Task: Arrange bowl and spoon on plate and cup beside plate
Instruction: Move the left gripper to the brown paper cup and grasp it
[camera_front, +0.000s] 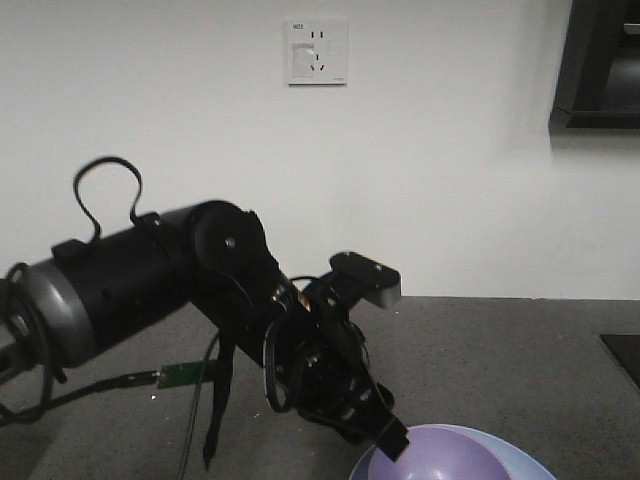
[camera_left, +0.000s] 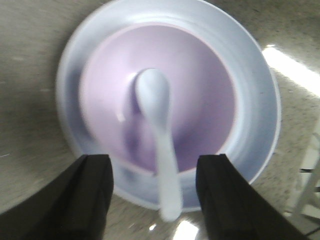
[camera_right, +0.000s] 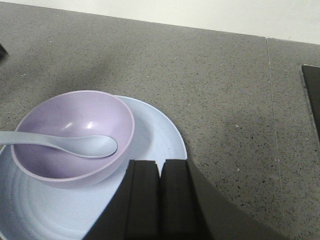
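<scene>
Two grippers in view: left gripper (camera_left: 154, 164) jaws spread wide, gripping nothing. Small pale blue-white plastic spoon (camera_left: 154, 100) ahead of jaws, scoop inside small round lavender-purple plastic bowl (camera_left: 205, 100), handle over near rim, end between jaws, touching neither. Bowl sits on round shallow pale blue-grey plate (camera_left: 255, 95). Then right gripper (camera_right: 160, 170): jaws pressed together, empty; bowl, plate ahead-left on grey speckled countertop (camera_right: 225, 90).
</scene>
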